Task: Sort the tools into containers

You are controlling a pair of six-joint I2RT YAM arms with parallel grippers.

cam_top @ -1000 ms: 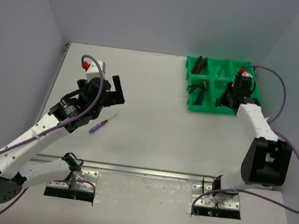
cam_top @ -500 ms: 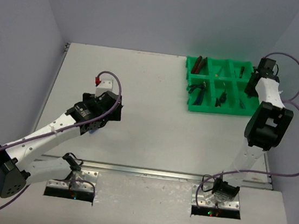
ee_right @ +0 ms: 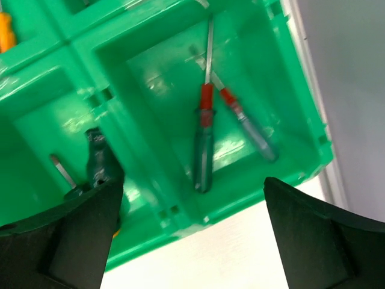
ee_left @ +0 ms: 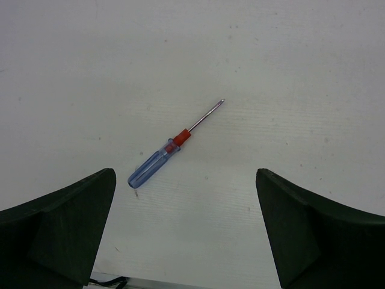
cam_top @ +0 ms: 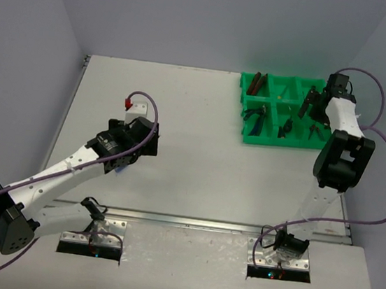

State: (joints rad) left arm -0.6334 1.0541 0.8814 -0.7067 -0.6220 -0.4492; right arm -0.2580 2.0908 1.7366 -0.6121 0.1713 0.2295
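Left gripper (ee_left: 185, 176) held wide open above table (ee_left: 289, 72), nothing gripped. Blue-handled screwdriver (ee_left: 157, 161) with red collar seen lying flat on table between fingers, untouched, tip pointed away. Green tray (cam_top: 276, 142) set at table's far right, pliers and screwdrivers lodged in compartments. Right gripper (ee_right: 190, 185) held open and empty over corner compartment at tray's right end, where two red-collared screwdrivers (ee_right: 203, 150) are laid, shafts crossed. Black-handled tool (ee_right: 99, 159) seen in neighbouring compartment.
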